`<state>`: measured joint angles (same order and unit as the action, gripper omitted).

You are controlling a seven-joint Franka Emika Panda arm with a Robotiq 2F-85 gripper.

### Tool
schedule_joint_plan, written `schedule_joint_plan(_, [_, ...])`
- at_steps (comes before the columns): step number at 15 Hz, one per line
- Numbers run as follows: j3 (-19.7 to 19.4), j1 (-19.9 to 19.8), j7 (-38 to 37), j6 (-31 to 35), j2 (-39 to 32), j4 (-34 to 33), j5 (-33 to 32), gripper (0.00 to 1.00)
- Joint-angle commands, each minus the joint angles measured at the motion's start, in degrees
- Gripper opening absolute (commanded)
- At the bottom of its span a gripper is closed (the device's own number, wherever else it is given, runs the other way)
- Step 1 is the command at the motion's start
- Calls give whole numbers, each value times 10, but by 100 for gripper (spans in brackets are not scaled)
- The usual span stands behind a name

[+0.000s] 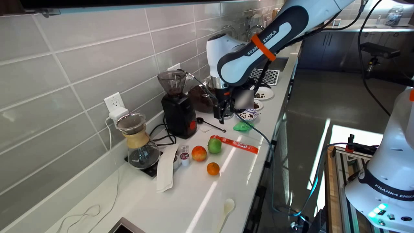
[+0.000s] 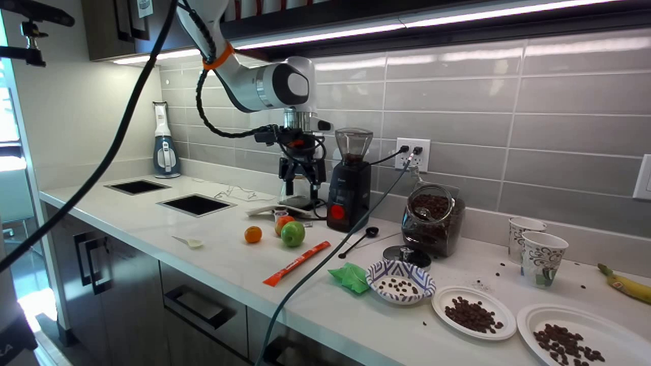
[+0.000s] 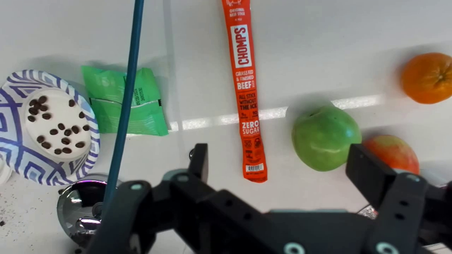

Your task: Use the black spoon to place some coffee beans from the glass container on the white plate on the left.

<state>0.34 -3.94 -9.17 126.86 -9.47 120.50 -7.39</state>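
The Robotiq gripper (image 2: 301, 192) hangs with fingers spread wide. In an exterior view, the black spoon (image 2: 361, 239) lies at 6 o'clock from the coffee grinder (image 2: 350, 198); the glass jar (image 2: 432, 235) of coffee beans (image 2: 430, 203) sits at 4 o'clock.

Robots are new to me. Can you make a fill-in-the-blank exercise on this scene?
The black pincer is ____, not shut.
In the wrist view, the slim red packet bears the brand name ____.
In an exterior view, the slim all-black spoon lies to the ____ of the clear glass jar of dark brown coffee beans.
The curved yellow fruit is a ____.
Missing words: open; CHOMPS; left; banana.
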Motion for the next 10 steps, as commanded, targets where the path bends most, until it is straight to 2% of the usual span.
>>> schedule_joint_plan(1, [-21,-1,-20,23,-27,-35,43,100])
schedule_joint_plan(6, [-36,-13,-7,103,-75,-74,116,100])
schedule_joint_plan(8, [-45,-10,-18,163,-94,-73,105,100])
schedule_joint_plan(10, [-42,-16,3,208,-116,-70,118,100])
